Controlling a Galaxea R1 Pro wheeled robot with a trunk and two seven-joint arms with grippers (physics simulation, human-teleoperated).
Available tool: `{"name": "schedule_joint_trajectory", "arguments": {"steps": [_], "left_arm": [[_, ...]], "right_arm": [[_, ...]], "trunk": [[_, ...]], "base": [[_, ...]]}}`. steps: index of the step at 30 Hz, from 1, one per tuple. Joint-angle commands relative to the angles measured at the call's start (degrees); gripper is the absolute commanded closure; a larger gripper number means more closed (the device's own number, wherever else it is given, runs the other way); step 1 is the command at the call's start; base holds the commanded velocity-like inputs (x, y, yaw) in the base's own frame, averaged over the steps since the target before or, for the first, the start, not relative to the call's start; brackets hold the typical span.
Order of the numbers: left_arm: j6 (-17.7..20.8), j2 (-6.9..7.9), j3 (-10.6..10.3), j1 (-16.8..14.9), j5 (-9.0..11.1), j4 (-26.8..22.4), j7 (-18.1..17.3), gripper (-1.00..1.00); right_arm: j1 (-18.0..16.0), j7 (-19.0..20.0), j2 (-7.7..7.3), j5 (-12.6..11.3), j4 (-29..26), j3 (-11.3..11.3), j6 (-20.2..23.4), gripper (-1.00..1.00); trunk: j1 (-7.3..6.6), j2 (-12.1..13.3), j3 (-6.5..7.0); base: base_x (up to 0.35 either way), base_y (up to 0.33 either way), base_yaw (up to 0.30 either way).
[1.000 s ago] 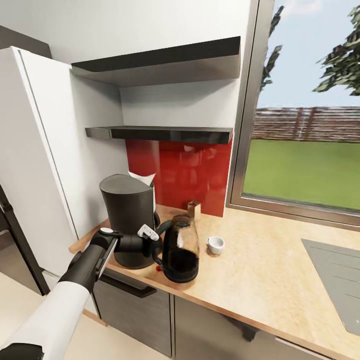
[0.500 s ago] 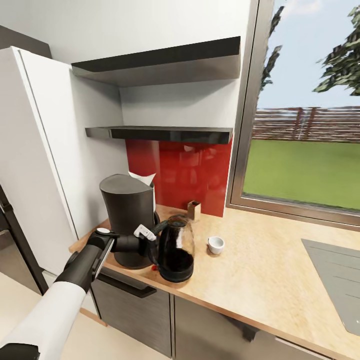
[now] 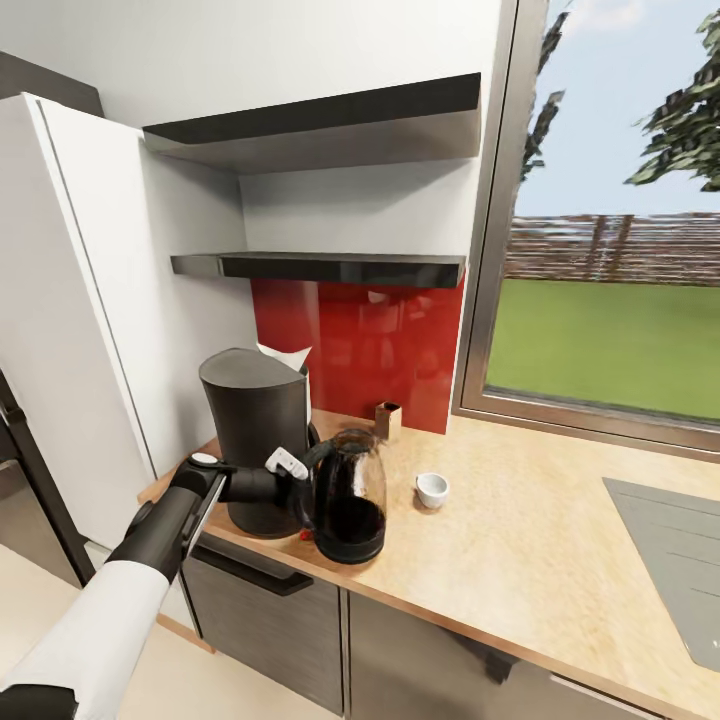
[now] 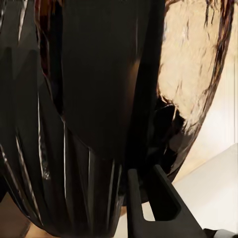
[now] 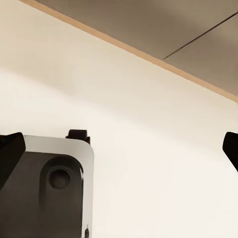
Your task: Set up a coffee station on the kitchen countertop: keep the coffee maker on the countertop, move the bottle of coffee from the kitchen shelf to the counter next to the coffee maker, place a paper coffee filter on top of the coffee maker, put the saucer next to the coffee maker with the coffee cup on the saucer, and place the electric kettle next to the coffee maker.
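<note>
On the light-wood tabletop (image 3: 520,540), the electric kettle (image 3: 350,497) stands just beside the coffee maker (image 3: 255,440); the left hand (image 3: 300,487) pinches the kettle's black handle; the coffee cup (image 3: 432,489) sits apart to the kettle's right; the right hand (image 5: 119,144) is spread wide above the floor.

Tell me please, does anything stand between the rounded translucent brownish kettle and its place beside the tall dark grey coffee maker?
Nothing visible does. The rounded translucent brownish electric kettle stands on the light-wood countertop right beside the tall dark grey coffee maker, with the left gripper at its black loop handle. The small white cup sits apart, on the other side.
</note>
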Motion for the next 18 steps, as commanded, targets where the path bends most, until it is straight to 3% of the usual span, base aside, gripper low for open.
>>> {"name": "schedule_joint_trajectory", "arguments": {"steps": [1, 13, 14, 18], "left_arm": [[0.43, 0.04, -0.05, -0.05, -0.1, -0.13, -0.31, 1.0], [0.37, 0.21, 0.27, 0.0, -0.01, 0.07, -0.57, 1.0], [0.37, 0.21, 0.27, 0.0, -0.01, 0.07, -0.58, -1.0], [0.27, 0.14, 0.27, 0.01, -0.07, 0.12, -0.54, -1.0]], "right_arm": [[0.0, 0.2, 0.02, 0.54, 0.05, -0.51, -0.19, -1.0], [0.01, 0.2, 0.07, 0.61, 0.08, -0.51, -0.24, -1.0], [0.01, 0.2, 0.06, 0.61, 0.08, -0.51, -0.25, -1.0], [0.0, 0.2, 0.01, 0.6, 0.1, -0.51, -0.27, -1.0]], "trunk": [[0.02, -0.05, -0.02], [0.02, -0.05, -0.02], [0.02, -0.05, -0.02], [0.02, -0.05, -0.02]], "base": [[0.0, 0.0, 0.0], [0.0, 0.0, 0.0], [0.0, 0.0, 0.0], [0.0, 0.0, 0.0]]}}
